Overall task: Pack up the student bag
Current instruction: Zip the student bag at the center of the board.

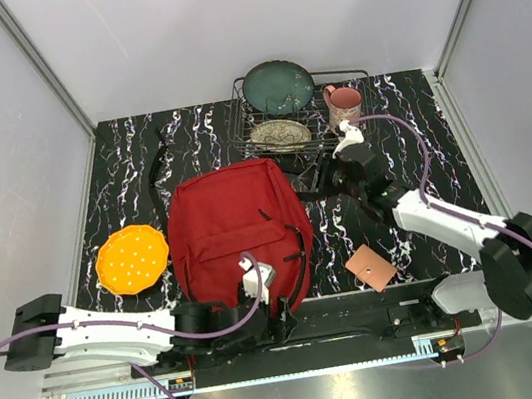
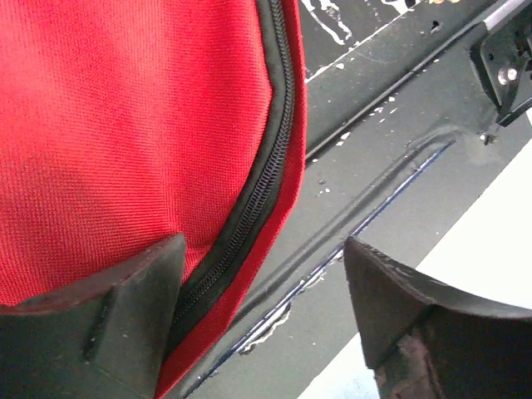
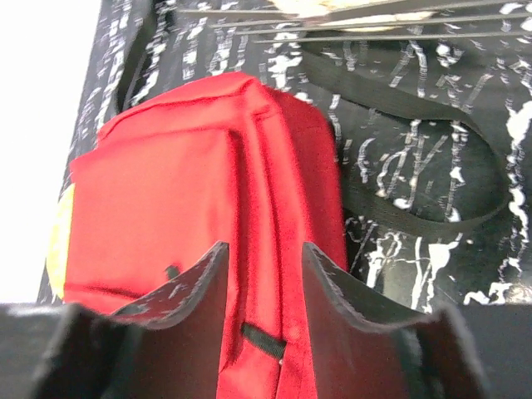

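Black marbled table (image 1: 416, 125) with student bag (image 1: 234, 220), orange plate (image 1: 132, 259), wire rack (image 1: 243, 112), brown square (image 1: 370, 268).

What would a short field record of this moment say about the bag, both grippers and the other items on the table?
bag: student bag, red, lying flat mid-table; zipper shut where the left wrist view shows it
left gripper: left gripper open, at the bag's near edge by the zipper
right gripper: right gripper open, at the bag's far right side
left of bag: orange plate
right of bag: brown square
behind bag: wire rack holding two plates; pink mug in its right end
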{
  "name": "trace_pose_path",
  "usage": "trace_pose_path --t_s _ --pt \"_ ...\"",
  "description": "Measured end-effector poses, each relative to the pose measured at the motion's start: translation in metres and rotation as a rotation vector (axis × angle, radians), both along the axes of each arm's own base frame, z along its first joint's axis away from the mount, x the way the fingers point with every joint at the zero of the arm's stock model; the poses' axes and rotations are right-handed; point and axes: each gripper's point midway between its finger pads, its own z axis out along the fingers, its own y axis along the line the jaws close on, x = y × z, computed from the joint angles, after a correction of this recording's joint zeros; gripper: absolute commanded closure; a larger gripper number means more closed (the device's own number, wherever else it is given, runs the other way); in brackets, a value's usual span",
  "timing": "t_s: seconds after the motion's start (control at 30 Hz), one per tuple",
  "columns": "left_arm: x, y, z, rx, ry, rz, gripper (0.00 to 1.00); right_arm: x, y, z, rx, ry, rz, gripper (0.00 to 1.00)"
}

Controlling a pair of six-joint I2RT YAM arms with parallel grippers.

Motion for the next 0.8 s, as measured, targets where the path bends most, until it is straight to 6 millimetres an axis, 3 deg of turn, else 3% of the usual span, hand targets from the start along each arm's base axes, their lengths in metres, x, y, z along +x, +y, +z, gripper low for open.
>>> trace_pose_path --t_s 0.17,0.33,0.57,0.8 --pt "0.005 -0.009 0.027 -0.027 -0.034 0.006 0.01 -0.042 0.018 0.027 0.065 -0.007 0.186 0.49" --pt "0.015 -0.018 0.061 -0.095 -0.094 0.027 0.01 -0.094 0.039 0.013 -0.006 0.051 0.406 0.49" --pt "0.014 -0.017 0.033 0.013 -0.095 0.014 0.01 -0.142 0.057 -0.021 -0.138 0.105 0.626 0.47" --pt "0.009 -0.015 0.005 0.110 -0.077 -0.010 0.06 -0.150 0.056 -0.045 -0.250 0.103 0.709 0.45"
